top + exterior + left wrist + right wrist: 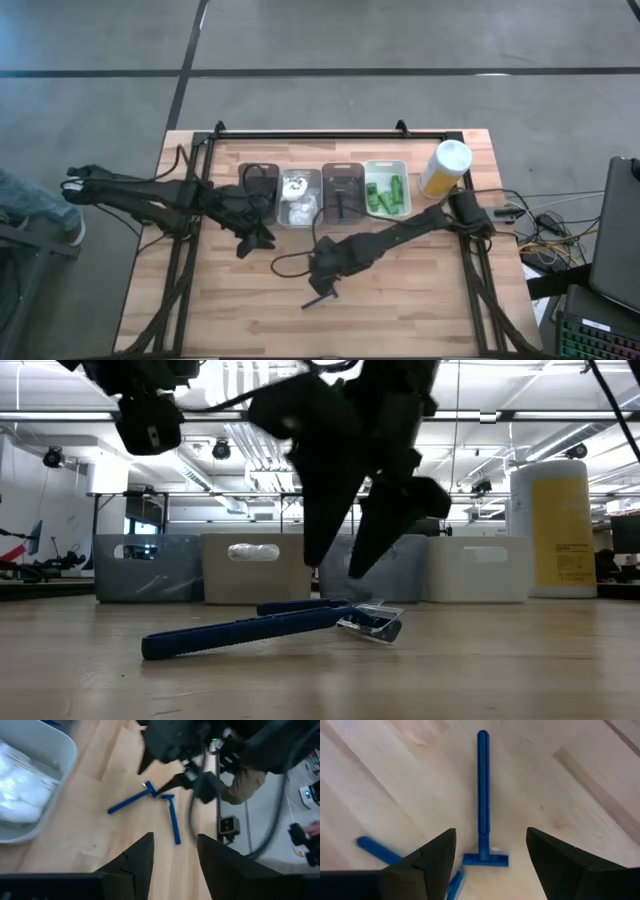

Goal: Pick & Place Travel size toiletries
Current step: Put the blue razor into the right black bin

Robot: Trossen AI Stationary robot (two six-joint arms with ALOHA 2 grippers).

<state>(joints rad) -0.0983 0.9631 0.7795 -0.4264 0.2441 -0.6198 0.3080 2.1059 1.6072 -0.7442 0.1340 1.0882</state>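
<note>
Two thin blue razors lie flat on the wooden table near its front middle: one (483,795) runs lengthwise between my right gripper's fingers with its head (485,859) nearest the wrist, and the other (379,851) lies beside it. Both also show in the low view (250,632) and in the left wrist view (131,802). My right gripper (325,280) is open and hovers just above them without touching (345,555). My left gripper (250,240) is open and empty, above the table in front of the bins (175,855).
Four bins stand in a row at the back: a dark one (258,188), a clear one with white packets (299,197), a dark one with dark items (343,193) and a white one with green bottles (387,187). A yellow canister (445,168) stands to their right.
</note>
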